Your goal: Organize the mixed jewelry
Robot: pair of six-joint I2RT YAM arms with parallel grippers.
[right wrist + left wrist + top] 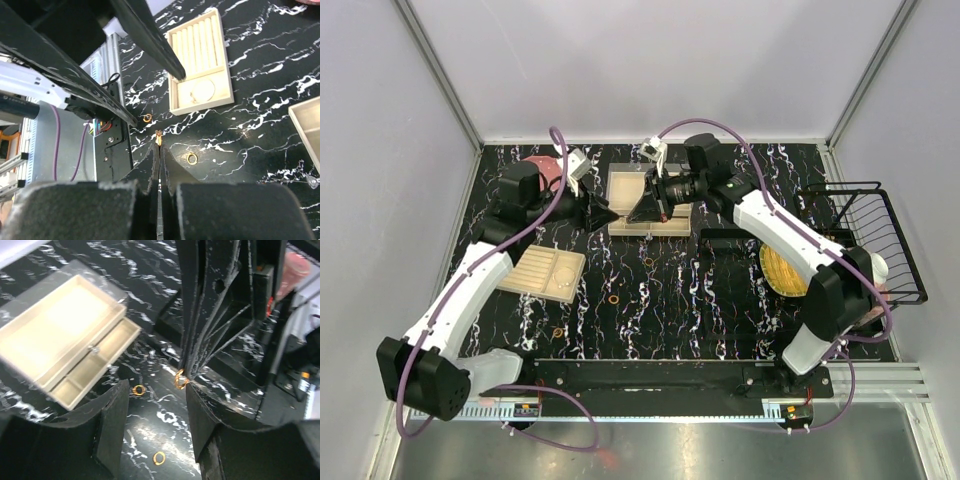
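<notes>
On the right arm (780,235) the jaws are pinched together on a tiny orange-gold wire ring (158,135). They hold it at their very tip over the middle of the black, white-veined counter (720,310), just on the near side of the beige jewelry box (632,188), which stands toward the far edge with its drawer pulled out. On the left arm (470,285) the jaws stand wide apart with nothing between them, close beside that tip. Below them a loose orange-gold ring (138,389) and another loose hoop (159,457) lie on the counter, while a beige ridged tray (542,272) lies toward the left edge.
</notes>
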